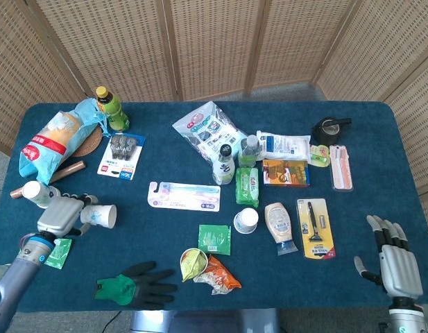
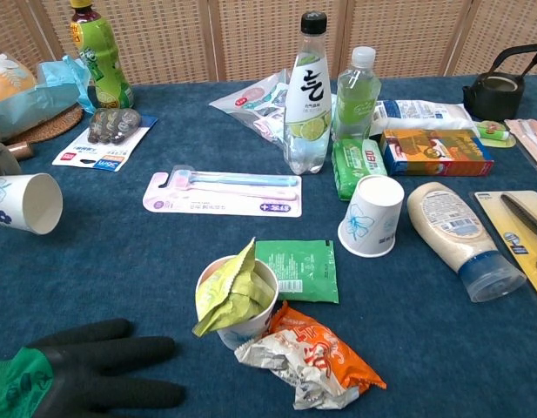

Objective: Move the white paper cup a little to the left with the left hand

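The white paper cup (image 1: 100,215) with a blue flower print lies on its side, mouth facing right, at the table's left side. My left hand (image 1: 60,216) grips it at its base end, fingers wrapped around the cup wall. In the chest view the same cup (image 2: 23,203) shows at the far left edge, and only a sliver of the hand shows above it. My right hand (image 1: 392,251) hovers at the table's near right corner, fingers spread, holding nothing.
Another paper cup (image 1: 35,193) lies just behind my left hand, a green sachet (image 1: 57,252) just in front of it. A black-and-green glove (image 1: 134,283) lies nearer. An upturned cup (image 1: 246,220), a wrapper-filled cup (image 1: 193,262) and a toothbrush pack (image 1: 184,195) sit mid-table.
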